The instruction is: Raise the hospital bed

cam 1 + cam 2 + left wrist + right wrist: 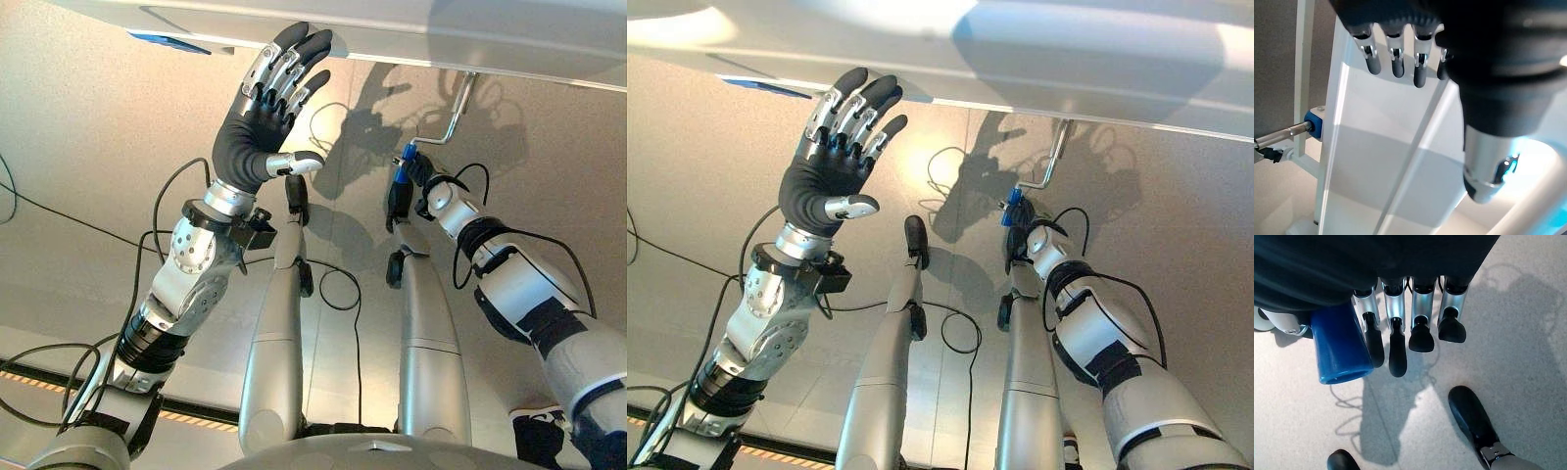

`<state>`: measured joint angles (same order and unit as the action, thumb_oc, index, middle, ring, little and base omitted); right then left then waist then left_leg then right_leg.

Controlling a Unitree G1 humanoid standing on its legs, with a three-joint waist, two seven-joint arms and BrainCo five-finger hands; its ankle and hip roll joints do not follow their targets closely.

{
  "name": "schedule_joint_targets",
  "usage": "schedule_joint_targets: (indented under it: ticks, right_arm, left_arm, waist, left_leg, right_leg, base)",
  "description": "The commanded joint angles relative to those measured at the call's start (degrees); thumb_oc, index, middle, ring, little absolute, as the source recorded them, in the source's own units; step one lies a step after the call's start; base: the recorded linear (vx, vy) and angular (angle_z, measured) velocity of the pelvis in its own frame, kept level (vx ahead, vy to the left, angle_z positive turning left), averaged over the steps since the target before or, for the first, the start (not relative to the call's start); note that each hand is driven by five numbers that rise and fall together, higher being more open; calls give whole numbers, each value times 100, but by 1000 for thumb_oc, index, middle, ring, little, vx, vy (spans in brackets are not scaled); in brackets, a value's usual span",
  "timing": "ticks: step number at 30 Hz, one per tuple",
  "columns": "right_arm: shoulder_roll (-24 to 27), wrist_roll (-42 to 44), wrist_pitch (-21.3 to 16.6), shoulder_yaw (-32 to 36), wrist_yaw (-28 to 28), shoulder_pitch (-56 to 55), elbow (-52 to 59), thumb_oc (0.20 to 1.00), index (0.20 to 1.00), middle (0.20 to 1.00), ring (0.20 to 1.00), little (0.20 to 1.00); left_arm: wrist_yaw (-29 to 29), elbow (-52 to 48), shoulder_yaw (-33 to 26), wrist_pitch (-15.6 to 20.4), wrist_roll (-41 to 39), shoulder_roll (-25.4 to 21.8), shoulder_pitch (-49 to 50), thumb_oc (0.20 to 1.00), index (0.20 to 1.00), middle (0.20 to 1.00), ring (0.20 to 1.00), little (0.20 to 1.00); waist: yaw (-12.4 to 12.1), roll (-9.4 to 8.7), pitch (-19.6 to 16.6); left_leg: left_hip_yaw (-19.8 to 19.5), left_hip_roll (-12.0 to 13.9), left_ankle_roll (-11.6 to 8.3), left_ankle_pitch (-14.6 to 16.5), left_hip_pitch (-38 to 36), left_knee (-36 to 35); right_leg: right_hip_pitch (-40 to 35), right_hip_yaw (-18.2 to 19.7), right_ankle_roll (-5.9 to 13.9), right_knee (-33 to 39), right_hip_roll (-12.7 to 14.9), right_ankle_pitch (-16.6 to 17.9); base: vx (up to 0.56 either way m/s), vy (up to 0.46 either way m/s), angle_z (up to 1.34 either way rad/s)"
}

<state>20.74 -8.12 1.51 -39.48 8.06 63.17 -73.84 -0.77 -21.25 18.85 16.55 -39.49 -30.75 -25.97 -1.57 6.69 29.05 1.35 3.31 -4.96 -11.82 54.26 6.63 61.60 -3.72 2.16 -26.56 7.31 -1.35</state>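
The hospital bed's pale frame [441, 34] runs across the top, above the floor. A bent metal crank [453, 122] hangs from its underside and ends in a blue handle [403, 162]. My right hand [416, 181] is shut on that handle. In the right wrist view the blue handle [1342, 345] lies against the palm with the fingers [1396, 338] curled beside it. My left hand [260, 127] is raised with fingers straight and spread, its fingertips [1396, 58] close to the bed's white side panel [1376, 161]. It holds nothing.
A blue fitting with a metal rod [1313, 122] sticks out beside the bed panel. A yellow-and-black tape line [39, 382] crosses the beige floor at lower left. A dark shoe [539, 431] shows at lower right.
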Motion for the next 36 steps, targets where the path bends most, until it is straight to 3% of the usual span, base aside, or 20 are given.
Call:
schedule_joint_targets:
  ticks: [1,4,7,8,9,10,11,12,14,18,19,24,28,36]
  right_arm:
    - [-1638,-1005,-473,-946,-635,-412,296,200,200,200,200,200]
    - [-1675,-962,-552,-972,-637,-395,439,200,200,200,200,200]
    - [-1529,31,-908,-812,-503,-526,1940,200,200,200,200,200]
    - [-1515,36,-894,-815,-508,-537,1964,200,200,200,200,200]
    - [-1008,839,-1145,-608,-406,-899,3383,200,200,200,200,200]
    - [-986,845,-1125,-609,-411,-916,3416,200,200,200,200,200]
    - [-347,1631,-1444,-296,-374,-1364,4642,200,200,200,200,200]
    - [-329,1636,-1433,-289,-378,-1377,4663,200,200,200,200,200]
    - [428,2456,-1866,225,-421,-1942,6036,200,200,200,200,200]
    - [816,3349,-2154,843,-649,-2644,7077,200,200,200,200,200]
    - [870,4073,-2302,1321,-927,-3155,7654,200,200,200,200,200]
    - [1072,4637,-2519,2138,-1080,-3819,8396,200,200,200,200,200]
    - [959,4970,-2735,2853,-966,-4129,8550,200,200,200,200,200]
    - [530,5282,-3190,4121,-161,-4260,7859,200,200,200,200,200]
  left_arm:
    - [-38,-576,19,265,164,18,10,1000,1000,1000,1000,1000]
    - [-57,-588,24,298,173,43,32,1000,1000,1000,1000,1000]
    - [-51,-608,-56,395,226,-56,193,1000,1000,1000,1000,1000]
    - [-51,-609,-54,395,226,-52,196,1000,1000,1000,1000,1000]
    - [-17,-629,-147,454,270,-239,298,1000,1000,1000,1000,1000]
    - [-17,-631,-143,453,270,-232,301,1000,1000,1000,1000,1000]
    - [25,-601,-131,531,312,-434,340,1000,1000,1000,1000,1000]
    - [25,-596,-119,535,312,-429,334,1000,1000,1000,1000,1000]
    - [39,-551,7,639,354,-744,289,1000,1000,1000,1000,1000]
    - [-41,-599,-9,697,271,-962,423,1000,1000,1000,1000,1000]
    - [-177,-634,-126,697,195,-1090,617,1000,1000,1000,1000,1000]
    - [-388,-722,-406,666,110,-1295,998,1000,1000,1000,1000,1000]
    - [-534,-758,-664,667,26,-1284,1217,1000,1000,1000,1000,1000]
    - [-642,-802,-1010,606,-195,-909,1347,1000,1000,1000,1000,1000]
  waist:
    - [-221,353,74]
    - [-227,379,74]
    - [-150,286,74]
    - [-152,287,74]
    - [-29,156,74]
    - [-32,160,74]
    - [114,33,74]
    - [106,37,74]
    - [264,-45,74]
    - [377,-102,74]
    - [444,-121,74]
    - [549,-172,74]
    - [612,-197,74]
    - [708,-256,74]
  left_leg:
    - [159,-469,236,946,40,887]
    - [160,-478,235,945,28,880]
    - [187,-450,225,923,25,877]
    - [191,-450,226,923,19,875]
    - [221,-427,221,918,27,876]
    - [225,-427,221,918,20,875]
    - [247,-412,222,916,11,866]
    - [249,-412,222,916,4,863]
    - [289,-409,226,914,-47,829]
    - [325,-397,228,918,-108,804]
    - [352,-386,226,919,-159,787]
    - [406,-365,221,951,-272,764]
    - [427,-341,202,963,-383,721]
    - [439,-329,170,970,-645,583]
  right_leg:
    - [-371,38,679,1052,169,656]
    - [-373,42,677,1051,167,652]
    - [-374,60,676,1083,159,673]
    - [-377,64,676,1082,159,672]
    - [-362,80,683,1090,149,689]
    - [-365,85,684,1087,149,687]
    - [-364,102,691,1097,146,701]
    - [-369,104,692,1097,146,699]
    - [-427,113,716,1151,155,725]
    - [-482,142,734,1205,145,745]
    - [-516,161,742,1217,137,751]
    - [-594,217,747,1212,104,736]
    - [-686,229,753,1228,88,720]
    - [-890,249,750,1307,1,684]
  base:
    - [0,0,0]
    - [2,10,0]
    - [0,0,0]
    - [0,0,0]
    - [0,0,0]
    - [0,0,0]
    - [0,0,0]
    - [4,-2,3]
    - [1,-4,3]
    - [0,0,0]
    - [0,-1,3]
    - [0,0,0]
    - [0,-26,-3]
    - [3,-33,-2]
